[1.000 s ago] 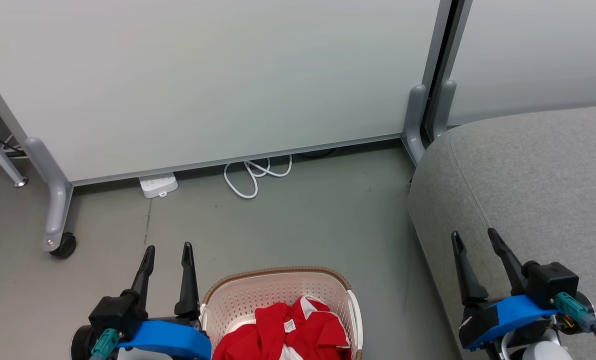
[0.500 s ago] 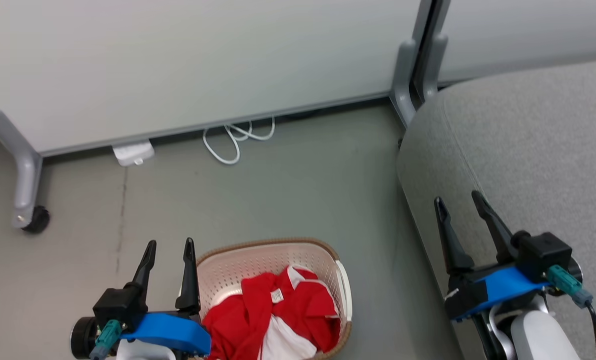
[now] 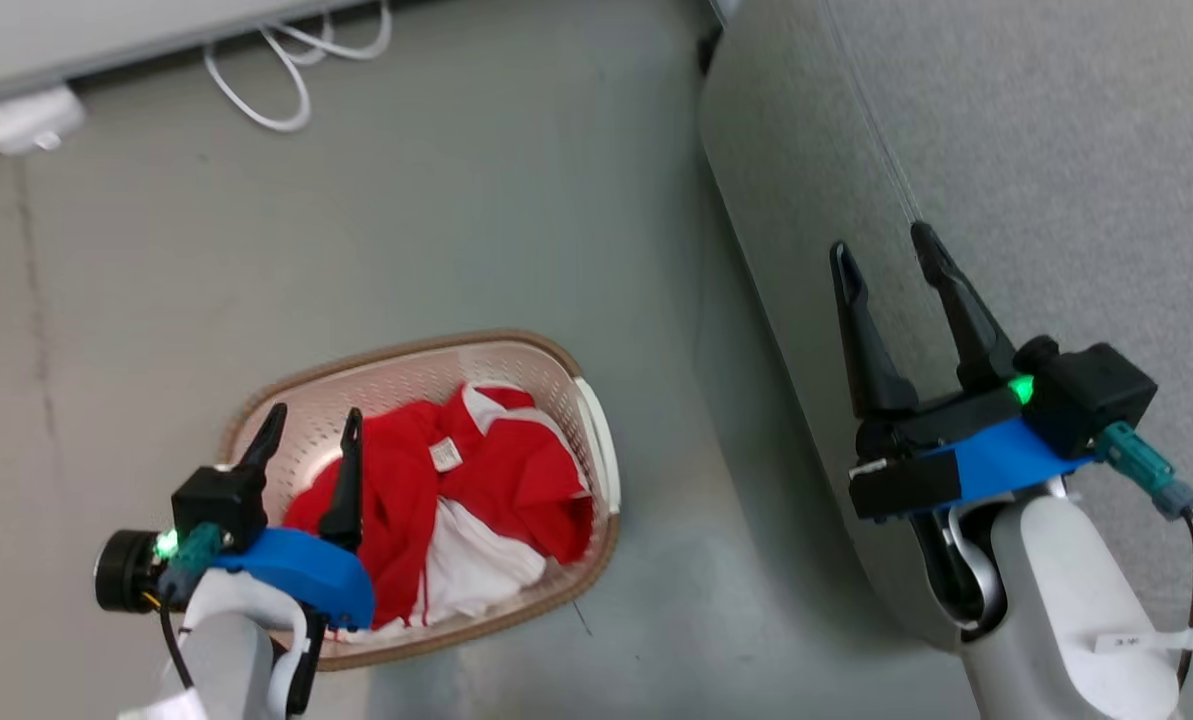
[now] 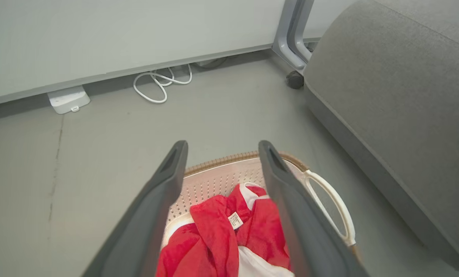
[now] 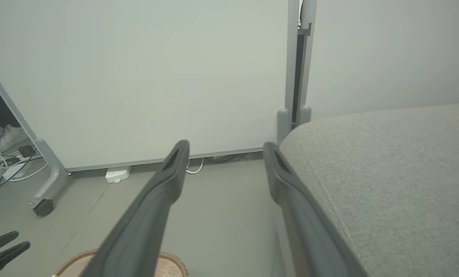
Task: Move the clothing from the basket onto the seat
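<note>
At left by the basket (image 3: 408,346), left gripper (image 3: 316,412) hovers, jaws spread, near clothing (image 3: 516,480); right gripper (image 3: 881,240), jaws spread, over seat (image 3: 1056,150) edge.

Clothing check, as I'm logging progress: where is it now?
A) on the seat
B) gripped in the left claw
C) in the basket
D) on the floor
C: the red clothing lies heaped inside the basket; the left claw is open and holds nothing.
</note>
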{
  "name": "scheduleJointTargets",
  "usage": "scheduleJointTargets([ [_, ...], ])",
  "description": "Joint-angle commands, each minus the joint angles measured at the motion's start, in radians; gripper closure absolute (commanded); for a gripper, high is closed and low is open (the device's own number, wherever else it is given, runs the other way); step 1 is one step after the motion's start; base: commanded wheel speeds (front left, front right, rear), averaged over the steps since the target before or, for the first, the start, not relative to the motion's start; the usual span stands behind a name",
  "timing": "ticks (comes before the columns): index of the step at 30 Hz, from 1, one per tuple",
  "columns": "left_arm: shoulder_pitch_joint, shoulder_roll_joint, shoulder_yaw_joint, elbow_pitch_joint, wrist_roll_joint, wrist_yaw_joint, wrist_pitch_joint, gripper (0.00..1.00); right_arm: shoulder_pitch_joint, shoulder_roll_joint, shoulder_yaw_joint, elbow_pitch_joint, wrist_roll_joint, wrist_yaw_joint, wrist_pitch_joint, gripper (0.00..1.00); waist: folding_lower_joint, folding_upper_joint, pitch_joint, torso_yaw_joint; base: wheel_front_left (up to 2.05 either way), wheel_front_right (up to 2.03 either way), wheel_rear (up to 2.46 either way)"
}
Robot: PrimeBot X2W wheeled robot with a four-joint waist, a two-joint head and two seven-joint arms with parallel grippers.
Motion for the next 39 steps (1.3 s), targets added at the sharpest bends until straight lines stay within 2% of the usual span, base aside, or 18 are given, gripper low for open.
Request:
scheduleJointTargets([
  [1, -0.036, 0.014, -0.007, 0.018, 0.006, -0.006, 0.012, 0.0, -0.032, -0.002, 0.006, 0.0, 0.006, 0.0, -0.01, 0.0, -0.0001, 0.0, 0.115, -0.084, 0.0, 0.0, 0.0],
  [6, -0.111, 0.051, -0.027, 0.098, 0.004, -0.017, 0.074, 0.0, -0.09, -0.002, 0.032, -0.008, 0.031, 0.0, -0.028, 0.0, -0.0001, 0.0, 0.214, -0.128, 0.0, 0.0, 0.0],
  [13, -0.224, 0.086, -0.053, 0.228, 0.007, -0.023, 0.146, 0.0, -0.155, -0.002, 0.065, -0.029, 0.05, 0.0, -0.037, 0.0, -0.0001, 0.0, 0.324, -0.156, 0.0, 0.0, 0.0],
  [23, -0.351, 0.115, -0.075, 0.397, 0.026, -0.006, 0.217, 0.0, -0.203, -0.002, 0.11, -0.078, 0.095, 0.0, -0.039, 0.0, -0.0001, 0.0, 0.426, -0.187, 0.0, 0.0, 0.0],
  [39, -0.433, 0.17, -0.101, 0.552, 0.051, 0.065, 0.279, 0.0, -0.189, -0.002, 0.12, -0.111, 0.135, 0.0, -0.04, 0.0, -0.0001, 0.0, 0.512, -0.241, 0.0, 0.0, 0.0],
])
